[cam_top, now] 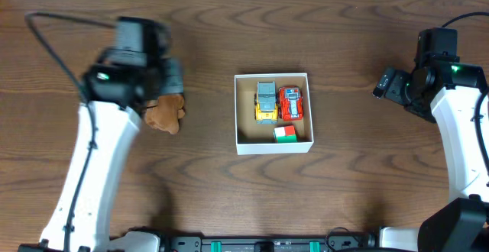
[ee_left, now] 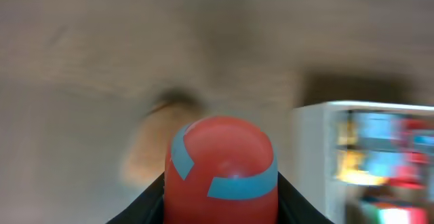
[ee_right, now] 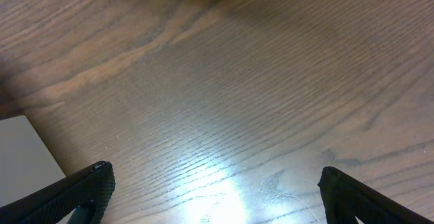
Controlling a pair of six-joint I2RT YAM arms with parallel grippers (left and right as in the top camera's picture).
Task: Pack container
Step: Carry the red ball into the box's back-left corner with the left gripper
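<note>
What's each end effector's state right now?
Left end effector: closed on a red toy with blue stripes.
Right end effector: open, holding nothing.

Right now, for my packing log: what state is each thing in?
Square white cardboard container: open, three toys inside.
Yellow-grey toy car: packed.
Red toy car: packed.
Red-green block: packed.
Brown plush toy: on table, unpacked.
Red rounded blue-striped toy: held, unpacked.
Left gripper: shut on that toy.
Right gripper: open, empty.

The dark brown table (cam_top: 229, 198) shows wavy wood grain, with a bright glare patch (ee_right: 217, 197) on its surface.
</note>
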